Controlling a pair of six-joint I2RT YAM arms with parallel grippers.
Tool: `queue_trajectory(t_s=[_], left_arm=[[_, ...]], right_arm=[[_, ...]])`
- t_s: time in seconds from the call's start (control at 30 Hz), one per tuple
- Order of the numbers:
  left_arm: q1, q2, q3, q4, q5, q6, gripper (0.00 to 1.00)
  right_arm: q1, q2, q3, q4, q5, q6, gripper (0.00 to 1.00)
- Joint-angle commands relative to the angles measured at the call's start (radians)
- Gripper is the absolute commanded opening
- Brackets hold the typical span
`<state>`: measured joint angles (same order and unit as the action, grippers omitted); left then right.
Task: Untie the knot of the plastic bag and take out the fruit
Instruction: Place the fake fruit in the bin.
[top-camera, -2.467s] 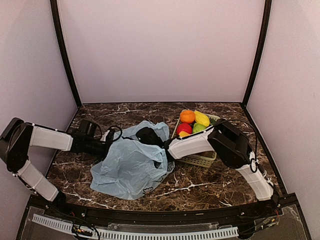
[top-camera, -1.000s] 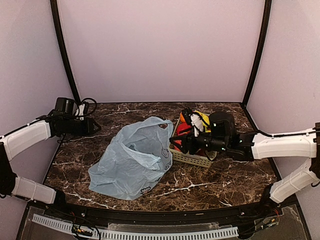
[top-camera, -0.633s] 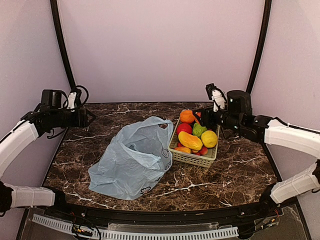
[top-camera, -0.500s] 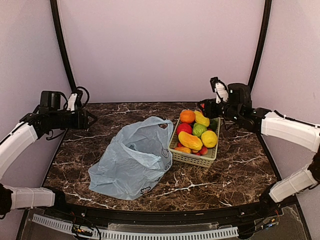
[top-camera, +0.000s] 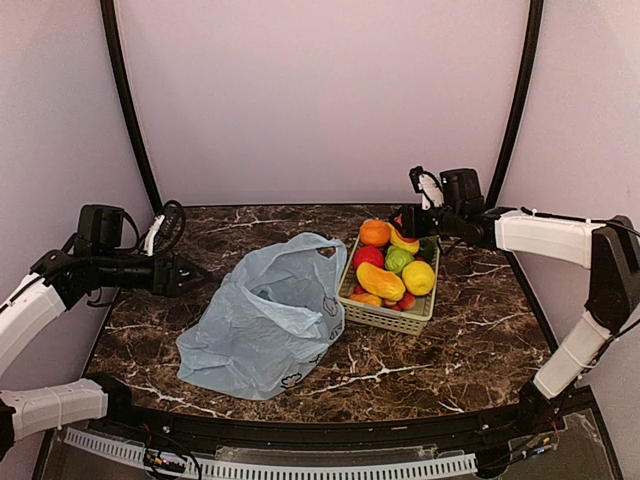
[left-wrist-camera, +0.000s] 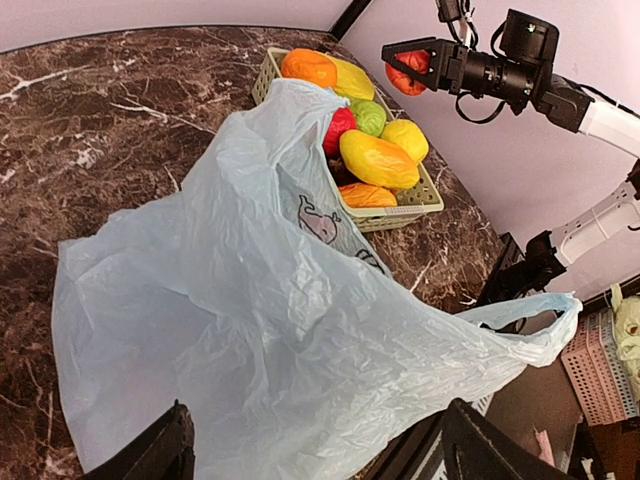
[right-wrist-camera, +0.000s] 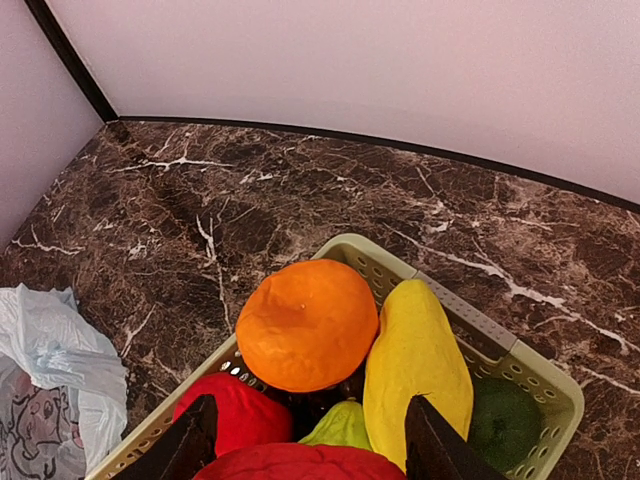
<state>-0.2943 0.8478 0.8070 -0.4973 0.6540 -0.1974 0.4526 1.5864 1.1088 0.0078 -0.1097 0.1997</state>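
While your right hand (top-camera: 408, 220) hovers over the basket (top-camera: 388, 318) pinching a red fruit (left-wrist-camera: 410, 72), probably an apple, your left hand (left-wrist-camera: 320, 450), spread empty, has dropped nearer the plastic bag (top-camera: 265, 320) beside it.

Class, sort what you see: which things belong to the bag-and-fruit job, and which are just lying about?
Job: plastic bag; fruit; red fruit in the right gripper; basket.
Lying about: table; pink crate.
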Motion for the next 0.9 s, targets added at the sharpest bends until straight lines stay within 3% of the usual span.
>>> queue_trajectory(t_s=[0.0, 0.2, 0.47, 0.6, 0.87], left_arm=[[-0.050, -0.008, -0.044, -0.037, 0.023, -0.101, 0.85], [-0.090, -0.002, -0.060, -0.069, 0.023, -0.133, 0.86], [-0.095, -0.016, -0.075, -0.096, 0.023, -0.154, 0.87], [-0.097, -0.016, -0.083, -0.104, 0.051, -0.151, 0.89], [-0.114, -0.041, -0.088, -0.104, 0.096, -0.149, 0.91]], right_arm=[[0.019, 0.042, 0.026, 0.047, -0.052, 0.003, 0.24], [0.026, 0.122, 0.071, 0.042, -0.041, -0.023, 0.32], [0.026, 0.154, 0.098, 0.030, -0.019, -0.047, 0.70], [0.025, 0.147, 0.095, 0.025, -0.013, -0.054, 0.83], [0.026, 0.102, 0.072, 0.023, 0.003, -0.069, 0.94]])
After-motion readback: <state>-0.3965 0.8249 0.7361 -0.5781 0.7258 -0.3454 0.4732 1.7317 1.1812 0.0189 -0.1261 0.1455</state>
